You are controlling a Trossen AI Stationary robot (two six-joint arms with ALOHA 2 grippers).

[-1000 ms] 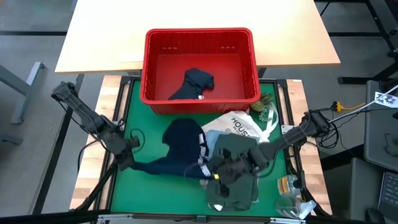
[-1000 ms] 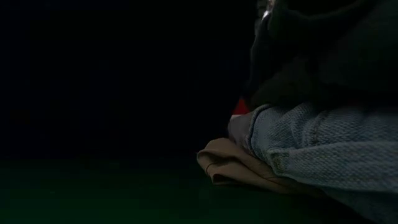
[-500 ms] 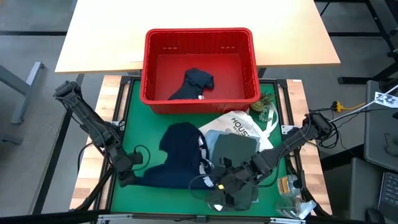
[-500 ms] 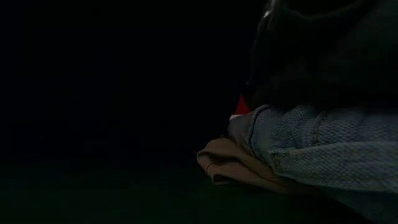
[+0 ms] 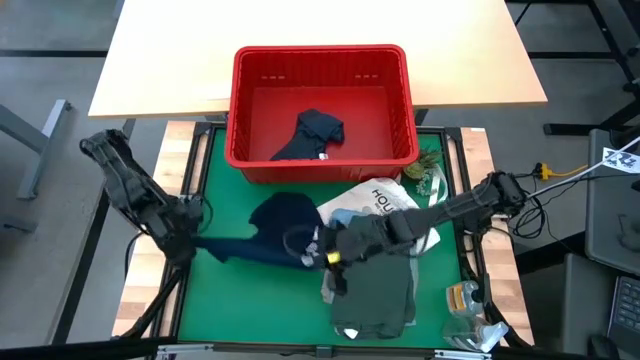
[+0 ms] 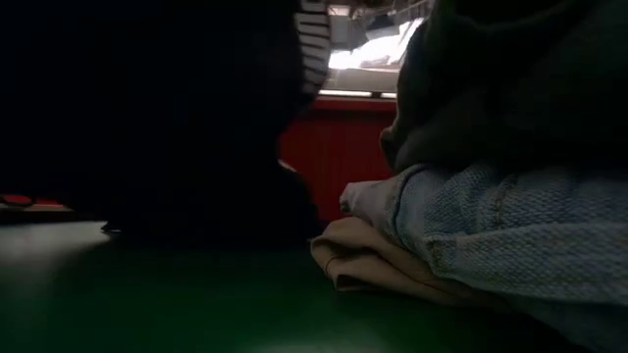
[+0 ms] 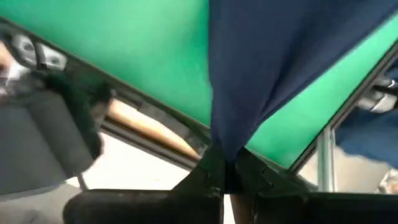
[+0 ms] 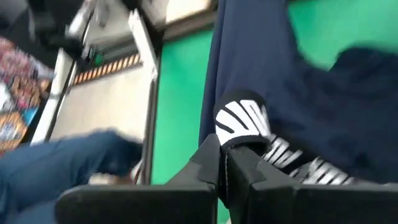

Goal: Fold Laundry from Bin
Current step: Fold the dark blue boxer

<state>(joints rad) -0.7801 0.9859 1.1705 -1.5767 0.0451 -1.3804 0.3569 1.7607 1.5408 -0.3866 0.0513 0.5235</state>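
Left end effector [image 5: 186, 243]: my fingers are pinched tight on one end of the navy shorts [image 5: 270, 232], near the left side of the green worktop [image 5: 250, 310].
Right end effector [image 5: 330, 256]: pinched tight on the white-lettered waistband [image 8: 244, 121], near the middle of the worktop.
Shorts: I hold them stretched between both arms. Their long side runs left to right, with the waistband end to the right.
Done: I think the olive garment [image 5: 375, 285] already lies flat in front, on a pile.
Left: one dark garment [image 5: 312, 135] sits in the red bin [image 5: 320, 58]. The shorts are not folded yet.
Nearby: a white tote bag [image 5: 385, 200] lies just behind my right arm.
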